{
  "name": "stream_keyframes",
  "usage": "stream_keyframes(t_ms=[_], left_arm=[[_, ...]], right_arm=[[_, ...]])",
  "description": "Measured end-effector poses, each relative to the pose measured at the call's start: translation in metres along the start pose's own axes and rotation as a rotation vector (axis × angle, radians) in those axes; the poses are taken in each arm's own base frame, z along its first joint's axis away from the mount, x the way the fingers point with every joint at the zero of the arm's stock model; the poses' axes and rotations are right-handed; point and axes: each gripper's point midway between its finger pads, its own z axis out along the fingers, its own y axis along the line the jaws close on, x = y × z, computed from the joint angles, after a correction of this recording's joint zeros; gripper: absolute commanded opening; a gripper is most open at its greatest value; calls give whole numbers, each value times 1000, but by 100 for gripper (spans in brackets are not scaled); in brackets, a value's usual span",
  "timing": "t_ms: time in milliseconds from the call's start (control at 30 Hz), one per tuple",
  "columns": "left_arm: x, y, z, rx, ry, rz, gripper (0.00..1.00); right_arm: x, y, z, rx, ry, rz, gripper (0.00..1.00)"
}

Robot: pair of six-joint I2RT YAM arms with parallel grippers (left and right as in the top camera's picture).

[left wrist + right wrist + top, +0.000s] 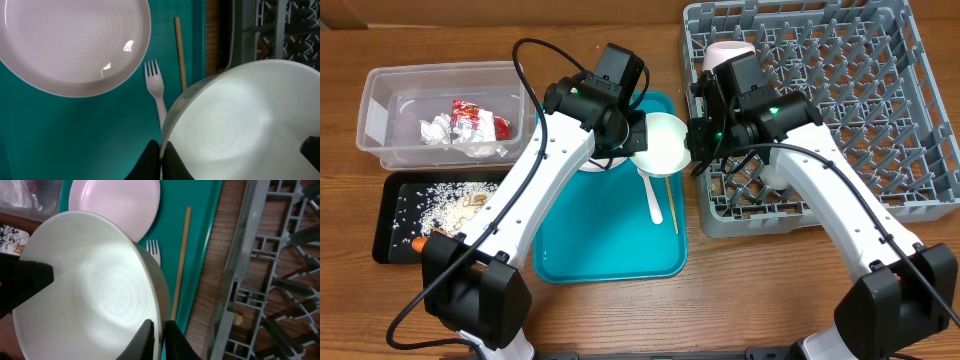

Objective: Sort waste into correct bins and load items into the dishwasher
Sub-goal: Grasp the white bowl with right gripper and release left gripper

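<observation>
Looking down from overhead, we found the waste apparently dealt with: the crumpled napkin (435,128) and red wrapper (475,120) lay in the clear tub (440,70), and the rice scraps (450,200) and carrot (420,243) in the black tray (392,200). A white bowl (660,140) hung above the right edge of the teal tray (610,240), between the two arms and just beside the dish rack (840,100). Two pale pieces of crockery (725,52) showed in the rack, though we could not tell their kind. The fork (653,195) and a chopstick (670,205) lay on the teal tray. From the left wrist, we saw the left jaws clenched on the bowl's rim, one finger on either side of it, with the plate (75,45), fork and chopstick flat on the teal tray below. From the right wrist, the right jaws were pinched onto another part of the same rim, the rack's edge close by across a strip of bare bench (212,295). We judged this a handover of the bowl in mid-air, both arms gripping it at once. Sorting looked finished. Loading looked barely begun, with the bowl, plate, fork and chopstick not yet racked.
</observation>
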Motion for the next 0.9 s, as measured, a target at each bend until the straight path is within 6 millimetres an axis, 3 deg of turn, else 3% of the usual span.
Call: stream_keyframes(t_ms=[133,233,500,900], left_arm=[[0,-1,0,5,3,0,4],[1,-3,0,17,8,0,10],[3,-17,-1,96,25,31,45],[-4,-16,-8,144,26,22,48]], right_arm=[[-1,-5,2,28,-4,15,4],[-2,-7,3,38,-8,21,4],[-2,-5,3,26,-6,20,4],[-3,-7,3,40,-10,25,4]])
